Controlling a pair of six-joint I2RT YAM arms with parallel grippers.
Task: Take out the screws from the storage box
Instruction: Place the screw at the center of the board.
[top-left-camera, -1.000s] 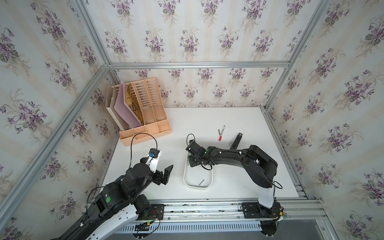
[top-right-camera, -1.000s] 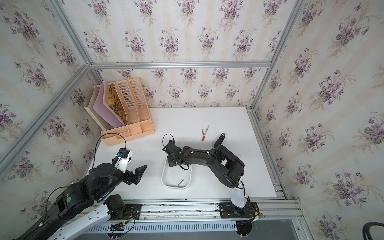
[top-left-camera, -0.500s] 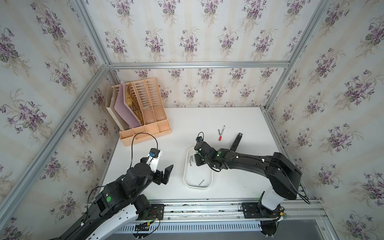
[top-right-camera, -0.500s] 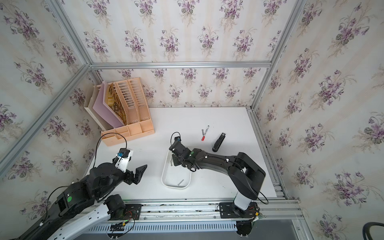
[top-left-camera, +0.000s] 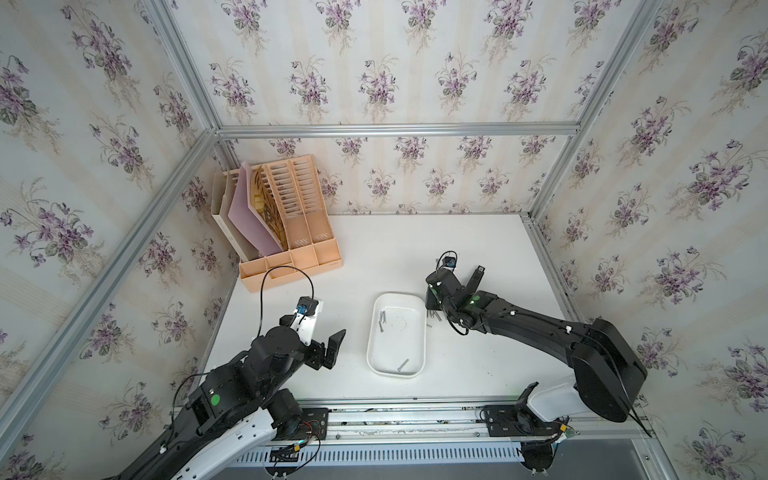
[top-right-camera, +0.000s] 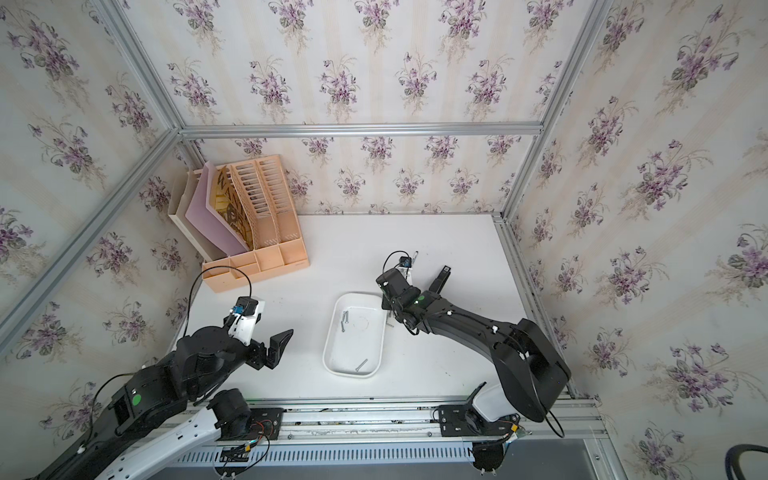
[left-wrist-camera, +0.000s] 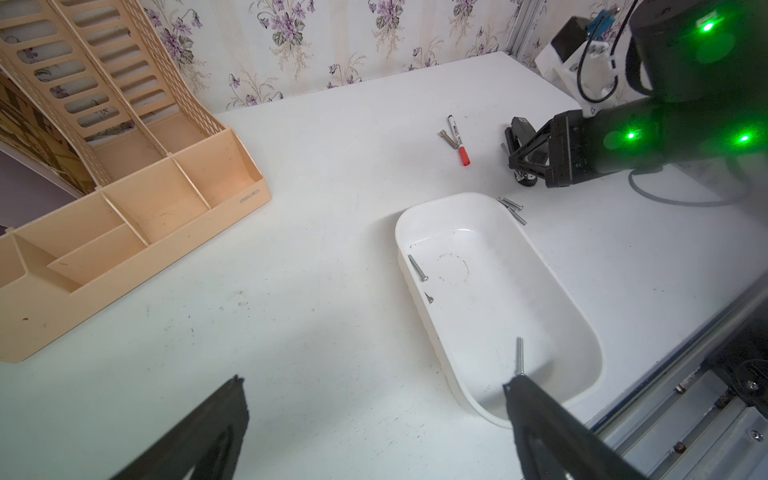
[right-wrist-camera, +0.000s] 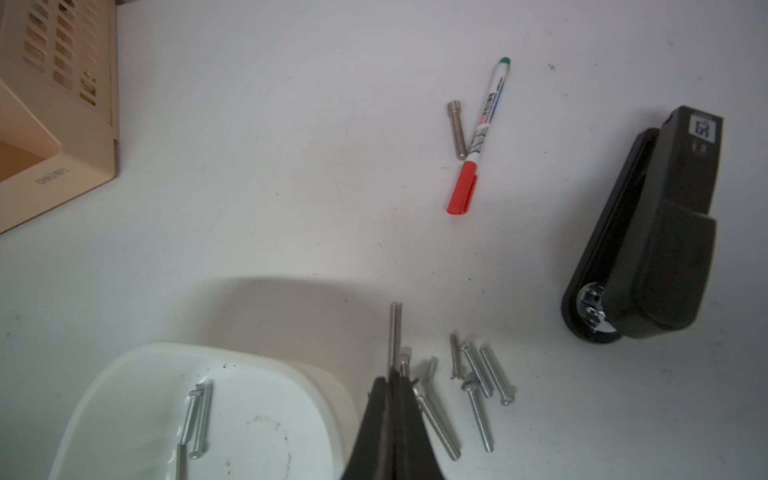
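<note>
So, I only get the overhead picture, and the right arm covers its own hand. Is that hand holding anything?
Observer: Yes. The right wrist view shows the right hand shut on a screw, which sticks out past the fingertips.
Operator: And is anything lying behind that arm, where I can't see?
Observer: Yes. There is a red-capped marker pen, with a thicker silver bolt lying close beside it.
</note>
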